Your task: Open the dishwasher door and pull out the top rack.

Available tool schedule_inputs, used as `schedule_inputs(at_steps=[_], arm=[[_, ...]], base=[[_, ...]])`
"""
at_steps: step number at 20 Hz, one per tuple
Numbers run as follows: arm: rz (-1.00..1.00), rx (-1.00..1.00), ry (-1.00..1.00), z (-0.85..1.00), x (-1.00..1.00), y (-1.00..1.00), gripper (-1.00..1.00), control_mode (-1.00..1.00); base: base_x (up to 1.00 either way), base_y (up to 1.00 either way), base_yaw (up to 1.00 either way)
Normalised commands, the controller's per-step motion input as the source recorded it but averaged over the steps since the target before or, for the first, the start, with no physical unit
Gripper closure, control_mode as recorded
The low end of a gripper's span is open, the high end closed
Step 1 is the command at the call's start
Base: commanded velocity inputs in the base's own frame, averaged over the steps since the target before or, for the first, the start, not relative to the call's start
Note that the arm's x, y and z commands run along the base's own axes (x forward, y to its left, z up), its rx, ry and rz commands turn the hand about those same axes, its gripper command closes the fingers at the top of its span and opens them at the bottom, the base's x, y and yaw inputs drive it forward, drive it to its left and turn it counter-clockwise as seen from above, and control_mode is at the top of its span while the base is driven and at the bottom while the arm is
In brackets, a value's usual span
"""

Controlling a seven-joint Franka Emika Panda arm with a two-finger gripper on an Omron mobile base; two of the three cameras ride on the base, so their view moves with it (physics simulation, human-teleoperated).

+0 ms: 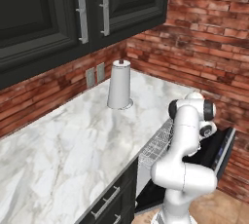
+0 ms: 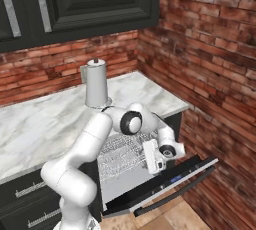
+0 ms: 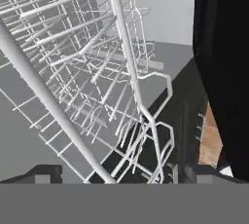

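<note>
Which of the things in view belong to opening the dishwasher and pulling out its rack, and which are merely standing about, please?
Job:
- dishwasher door, hanging open
- top rack, drawn out over it
- gripper, open at the rack's wires

Standing about:
- paper towel roll
- wall cabinets
- drawers

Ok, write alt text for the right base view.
A white robot arm reaches down over a dishwasher whose door hangs open, with the wire top rack pulled partway out. Behind, a paper towel roll stands on a marble counter.
</note>
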Motion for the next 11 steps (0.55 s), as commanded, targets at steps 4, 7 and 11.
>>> schedule_inputs(at_steps=[4, 7, 11], arm=[[0.09, -0.66, -0.04, -0.11, -1.00, -0.11, -1.00, -1.00], [0.08, -0.64, -0.06, 0.00, -1.00, -0.17, -1.00, -1.00], [0.07, -0.62, -0.04, 0.00, -1.00, -0.27, -1.00, -1.00]], base=[[0.00, 0.00, 0.00], [0.00, 0.00, 0.00], [0.00, 0.00, 0.00]])
